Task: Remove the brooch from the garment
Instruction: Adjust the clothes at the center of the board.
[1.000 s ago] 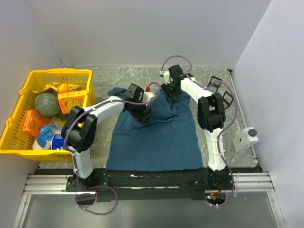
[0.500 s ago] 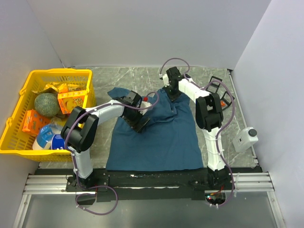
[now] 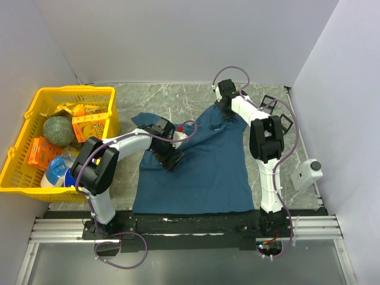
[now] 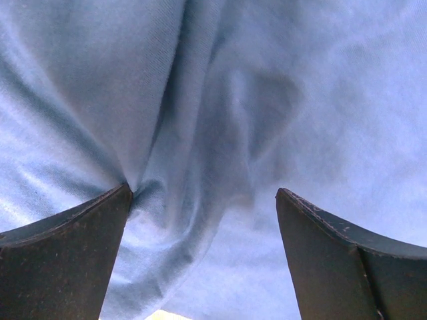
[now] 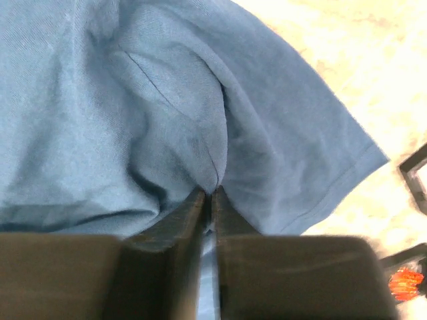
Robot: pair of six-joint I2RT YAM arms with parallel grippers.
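Note:
The garment (image 3: pixel 196 169), a dark teal-blue T-shirt, lies spread on the marble table (image 3: pixel 172 98). My right gripper (image 3: pixel 225 107) is at its far right shoulder. In the right wrist view that gripper (image 5: pixel 208 191) is shut on a pinched fold of the garment (image 5: pixel 100 100), with cloth showing between the fingers. My left gripper (image 3: pixel 171 155) rests on the garment's left chest. Its jaws (image 4: pixel 203 191) are wide open, and the fingertips (image 4: pixel 117 200) press into wrinkled cloth (image 4: pixel 267 100). No brooch shows in any view.
A yellow basket (image 3: pixel 74 90) with groceries stands at the left. Black wire stands (image 3: pixel 270 101) sit at the far right, with a small orange-red thing (image 5: pixel 405 283) beside them. A white device (image 3: pixel 307 172) sits at the right edge.
My right gripper closed on a fold and moved right and back, dragging the garment's shoulder with it. My left gripper slid nearer and leftward over the cloth, still open.

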